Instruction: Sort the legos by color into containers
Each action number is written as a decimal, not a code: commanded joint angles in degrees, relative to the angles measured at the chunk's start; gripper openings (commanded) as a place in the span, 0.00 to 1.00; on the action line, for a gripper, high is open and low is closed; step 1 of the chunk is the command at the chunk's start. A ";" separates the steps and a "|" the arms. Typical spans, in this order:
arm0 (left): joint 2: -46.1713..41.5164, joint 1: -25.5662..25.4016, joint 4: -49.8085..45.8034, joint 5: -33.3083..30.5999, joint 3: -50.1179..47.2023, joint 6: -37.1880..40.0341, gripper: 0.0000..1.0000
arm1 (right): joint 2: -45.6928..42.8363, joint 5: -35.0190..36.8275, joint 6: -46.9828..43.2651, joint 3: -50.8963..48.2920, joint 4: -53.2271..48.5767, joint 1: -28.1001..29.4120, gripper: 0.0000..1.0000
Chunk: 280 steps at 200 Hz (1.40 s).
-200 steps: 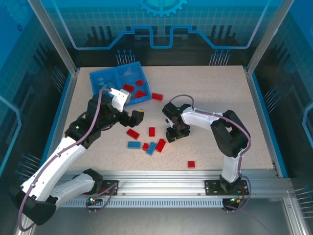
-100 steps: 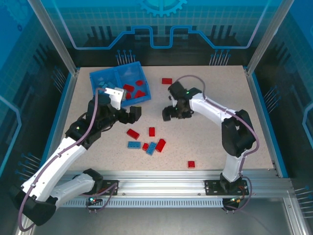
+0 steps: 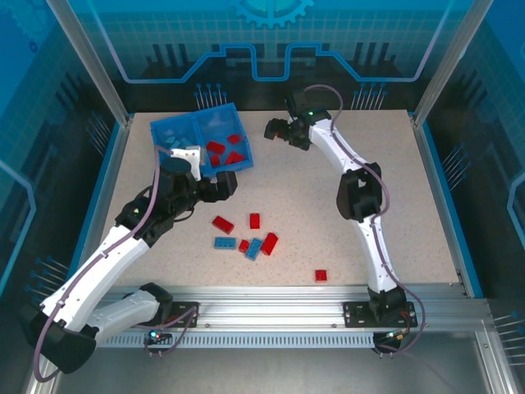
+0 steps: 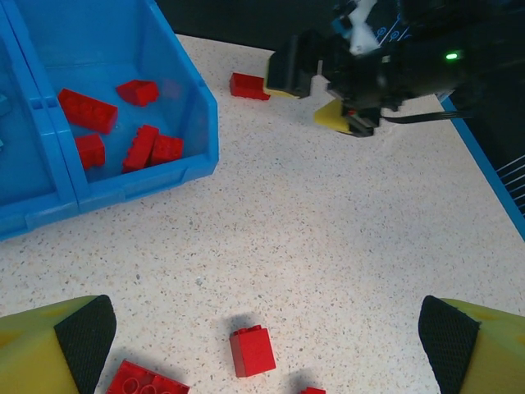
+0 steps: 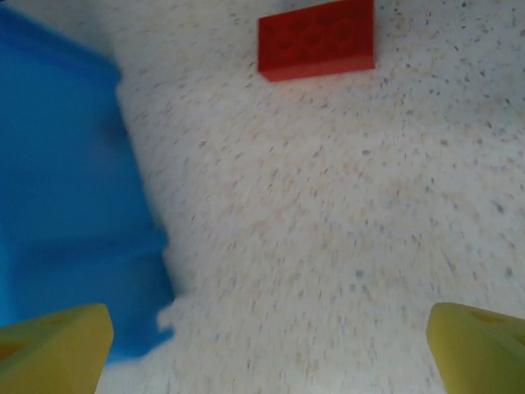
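The blue tray (image 3: 176, 127) sits at the far left, and several red legos (image 3: 223, 149) lie in its right compartment (image 4: 123, 49). More red and light blue legos (image 3: 254, 248) are scattered mid-table. My left gripper (image 3: 217, 190) hovers open just in front of the tray. A small red lego (image 4: 252, 350) stands on the table well below its fingers (image 4: 82, 336), untouched. My right gripper (image 3: 281, 131) is open and empty at the far edge, right of the tray. A flat red lego (image 5: 316, 38) lies just beyond it, beside the tray wall (image 5: 57, 180).
A lone red lego (image 3: 321, 276) lies near the front edge. The right arm (image 3: 361, 193) stretches up across the table's right of centre. Blue side rails (image 3: 447, 197) and enclosure walls bound the table.
My right gripper has swung from mid-table to the far edge by the tray and opened wide. The red lego beside the tray now lies farther back. The left gripper edged toward the tray.
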 commanded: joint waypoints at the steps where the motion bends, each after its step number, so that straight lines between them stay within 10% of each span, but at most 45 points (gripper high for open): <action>1: 0.13 -0.01 -1.94 -0.50 0.98 1.80 0.99 | 6.60 2.51 4.58 9.31 -2.26 -0.85 1.00; 178: 1.17 1.70 -7.56 -1.87 3.07 -1.13 0.99 | 25.94 9.45 25.74 18.52 31.70 -6.11 0.88; 280: 1.78 4.44 -7.28 -1.53 2.36 -2.46 0.99 | 28.37 -10.85 29.17 18.48 20.31 -3.94 0.51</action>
